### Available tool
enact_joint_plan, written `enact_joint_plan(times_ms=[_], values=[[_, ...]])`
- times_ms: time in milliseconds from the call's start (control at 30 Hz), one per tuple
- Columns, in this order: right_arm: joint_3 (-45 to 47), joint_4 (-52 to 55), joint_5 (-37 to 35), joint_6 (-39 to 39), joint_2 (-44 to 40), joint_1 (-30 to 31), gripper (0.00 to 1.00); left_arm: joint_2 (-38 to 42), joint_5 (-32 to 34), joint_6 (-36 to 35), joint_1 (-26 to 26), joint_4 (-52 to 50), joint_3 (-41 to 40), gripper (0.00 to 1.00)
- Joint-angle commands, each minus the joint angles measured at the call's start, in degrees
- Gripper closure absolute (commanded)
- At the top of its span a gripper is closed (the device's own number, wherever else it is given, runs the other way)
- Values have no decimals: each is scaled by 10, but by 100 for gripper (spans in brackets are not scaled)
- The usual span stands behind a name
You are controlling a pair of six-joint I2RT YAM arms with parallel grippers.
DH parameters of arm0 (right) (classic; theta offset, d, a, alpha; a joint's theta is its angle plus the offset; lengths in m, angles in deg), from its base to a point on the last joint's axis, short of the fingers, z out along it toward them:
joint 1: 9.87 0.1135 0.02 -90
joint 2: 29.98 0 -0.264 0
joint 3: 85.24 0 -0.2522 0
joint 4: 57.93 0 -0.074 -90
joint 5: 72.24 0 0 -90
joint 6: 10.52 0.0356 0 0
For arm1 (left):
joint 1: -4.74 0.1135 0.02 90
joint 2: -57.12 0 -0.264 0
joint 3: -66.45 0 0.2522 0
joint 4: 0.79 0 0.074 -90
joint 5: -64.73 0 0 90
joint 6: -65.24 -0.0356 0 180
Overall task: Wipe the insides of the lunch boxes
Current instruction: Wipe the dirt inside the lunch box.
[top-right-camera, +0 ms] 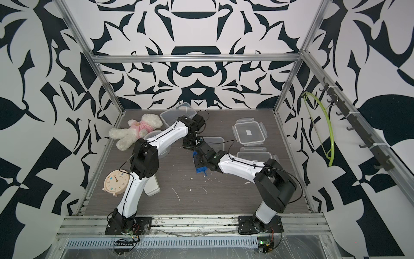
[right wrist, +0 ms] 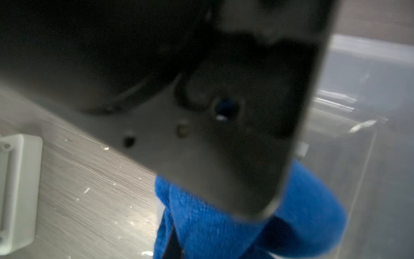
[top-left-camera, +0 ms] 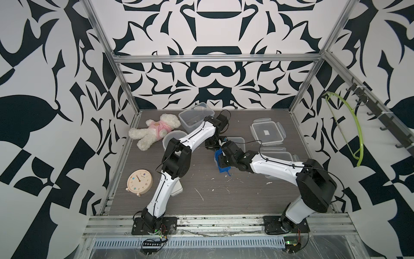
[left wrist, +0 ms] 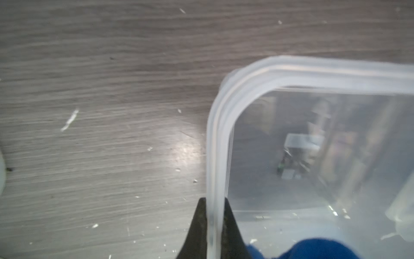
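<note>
In both top views a clear rectangular lunch box (top-left-camera: 237,143) (top-right-camera: 216,143) stands open at mid-table. My left gripper (top-left-camera: 211,145) (left wrist: 215,226) is shut on its rim (left wrist: 218,134), one finger outside the wall and one inside. My right gripper (top-left-camera: 220,157) (right wrist: 201,244) is shut on a blue cloth (top-left-camera: 224,169) (right wrist: 224,219) bunched at the box's near corner; the cloth (left wrist: 313,249) shows just inside the box. A second rectangular lunch box (top-left-camera: 195,116) stands open at the back. A round lunch box (top-left-camera: 171,138) lies partly under my left arm.
Two clip lids (top-left-camera: 267,132) (top-left-camera: 277,154) lie at the right, the nearer one partly under my right arm. A plush bear (top-left-camera: 154,132) and a cream clock (top-left-camera: 139,180) sit at the left. A white case (top-left-camera: 177,190) (right wrist: 18,190) lies under my left arm. White crumbs dot the table.
</note>
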Motion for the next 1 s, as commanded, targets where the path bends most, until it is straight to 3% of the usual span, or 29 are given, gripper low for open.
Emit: enact_joint_plan(times_ms=[0,233,400,500,667,833,967], values=[[-40,-24,66,3,28,27,100,-7,-23,21,-1,28,27,100],[-6,12,26,-25,8,7,100,5,-19,13,-2,29,14,100],[65,25,55,-22,-82,-114,100,12,-15,9,-2,29,6,100],[35,64,77,-39,-84,-182,100,15,-15,10,-2,34,-3,100],[-78,108,115,-83,36,-198,100,14,-18,13,-3,34,-4,100],[-176,101,170,-65,188,-190,100,16,-17,15,-3,33,1,100],[-233,101,184,-55,258,-174,100,14,-17,14,-6,31,4,100]])
